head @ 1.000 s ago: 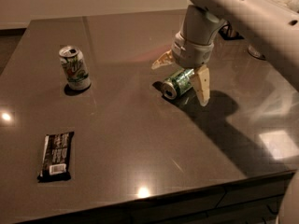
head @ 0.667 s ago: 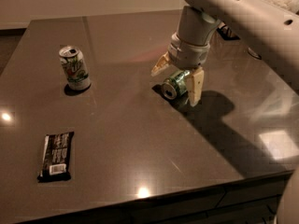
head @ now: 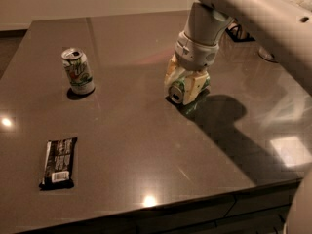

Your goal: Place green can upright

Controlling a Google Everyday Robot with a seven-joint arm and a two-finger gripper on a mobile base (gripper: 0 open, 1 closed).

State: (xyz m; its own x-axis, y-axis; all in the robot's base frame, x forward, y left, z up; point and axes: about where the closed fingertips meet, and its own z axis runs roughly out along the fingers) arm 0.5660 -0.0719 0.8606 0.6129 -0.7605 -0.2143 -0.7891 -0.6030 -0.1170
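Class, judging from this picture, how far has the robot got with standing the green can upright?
Done: the gripper is at the green can, fingers closing on its sides. In hand: the grasp; the can lies on its side on the table, top towards the camera. Left: lift it, turn it upright, set it down, release.

The worktop (head: 146,145) is a dark polished slab, glossy enough to throw back the lights as bright spots. Upper right of centre is the gripper (head: 183,87), its matt cream plastic fingers (head: 199,83) closing on either side of the green can (head: 176,92), whose metal end glints silver. The arm (head: 243,4) above has a smooth, pale shell with a faint sheen. Upper left, the white can (head: 78,71) is shiny printed metal. Lower left, the snack bar (head: 57,162) has a dark, glossy wrapper.
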